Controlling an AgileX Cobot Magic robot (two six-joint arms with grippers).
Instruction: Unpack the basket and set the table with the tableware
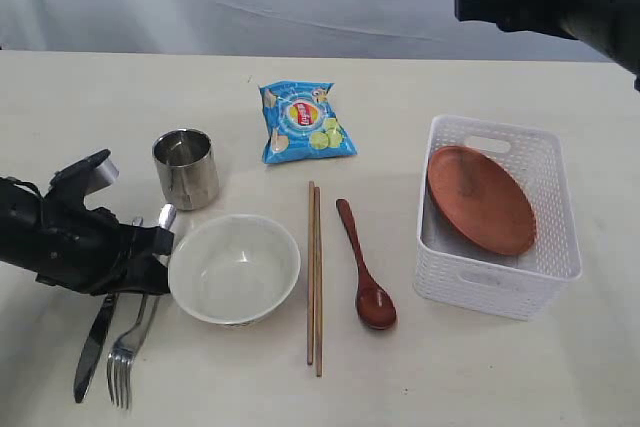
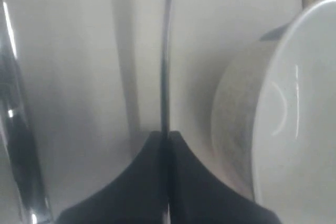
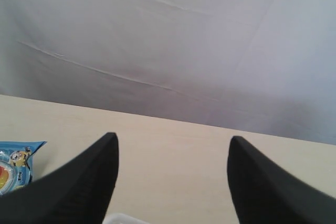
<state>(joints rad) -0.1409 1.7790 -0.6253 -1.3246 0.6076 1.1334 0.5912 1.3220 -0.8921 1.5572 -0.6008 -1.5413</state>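
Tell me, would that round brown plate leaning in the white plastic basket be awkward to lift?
Probably stiff: the round brown plate keeps its shape while propped aslant in the white perforated basket. Its smooth, slightly glossy face looks slippery. Its raised edge likely offers a grip.

You see on the table, left to right, knife, fork, bowl, chopsticks, spoon and basket with the plate leaning inside, cup behind the bowl, packet behind the chopsticks.
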